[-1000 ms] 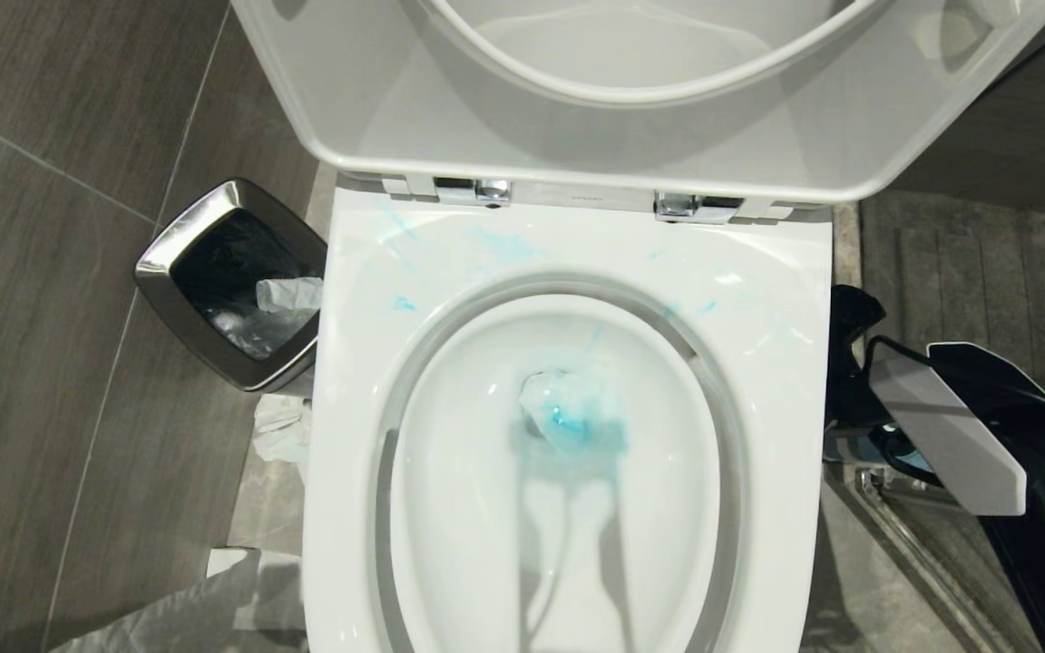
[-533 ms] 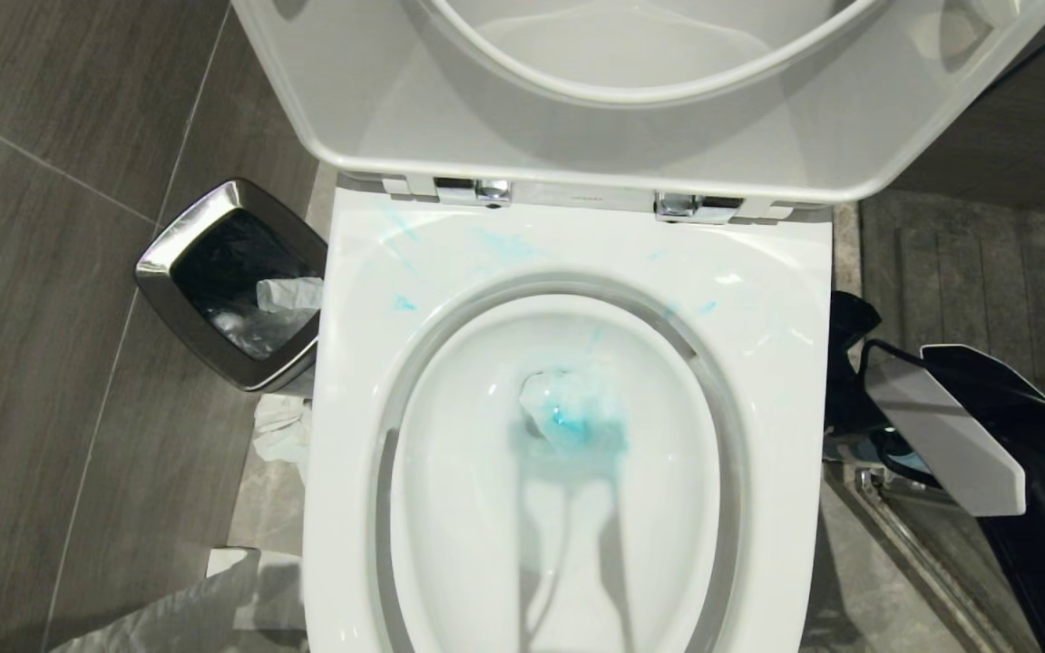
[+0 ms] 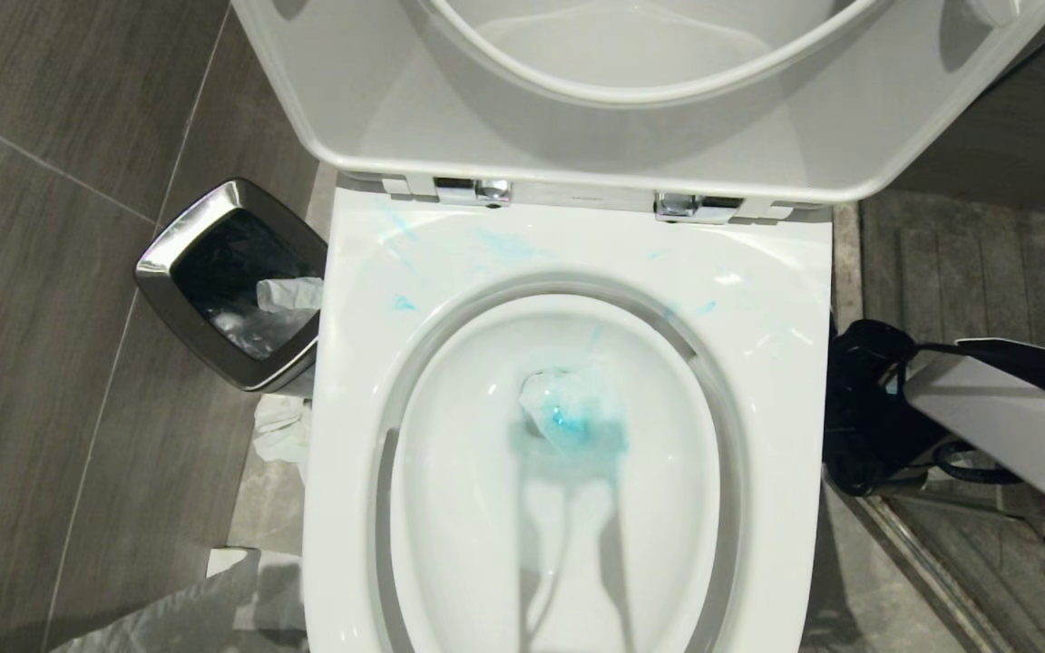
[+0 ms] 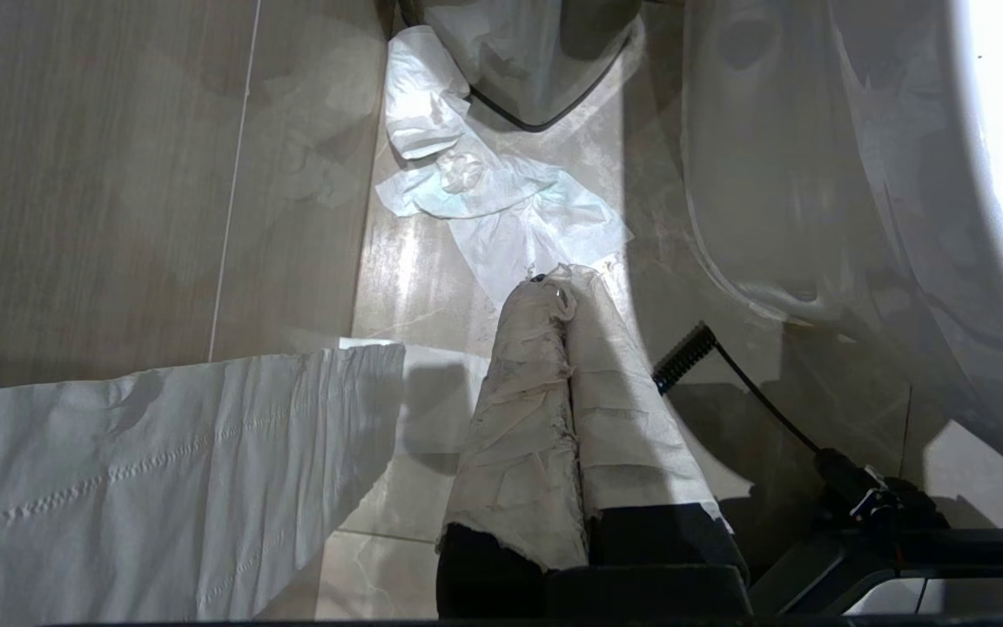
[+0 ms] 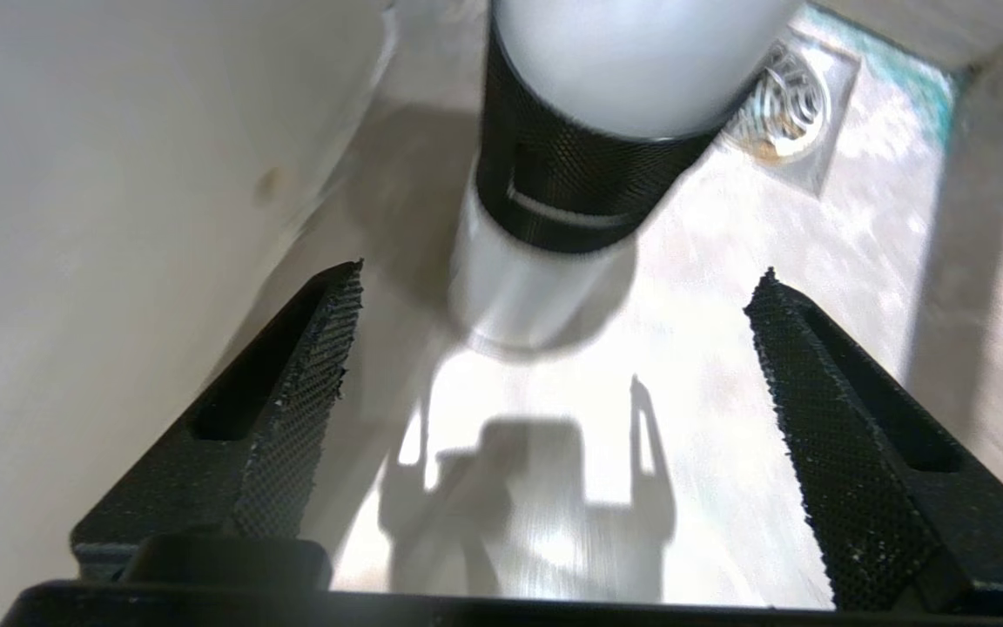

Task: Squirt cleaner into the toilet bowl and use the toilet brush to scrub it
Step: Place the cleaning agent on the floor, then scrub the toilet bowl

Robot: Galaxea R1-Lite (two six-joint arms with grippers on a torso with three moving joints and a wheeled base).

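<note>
We find the right hand (image 5: 554, 348) spread wide and empty, low at the toilet bowl's (image 3: 795, 299) 3 o'clock side. A black-banded white cylinder (image 5: 554, 174), possibly the brush handle, stands just past its fingertips at 12 o'clock. The left hand (image 4: 567, 348), pressed together, idles at floor level. Cleaner (image 3: 568, 422) tints the bowl's centre.

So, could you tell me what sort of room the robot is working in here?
A bathroom, most likely in a home or hotel: a white toilet bowl with its lid raised, a small steel bin beside it on grey floor tiles, and a floor drain in the right wrist view.
</note>
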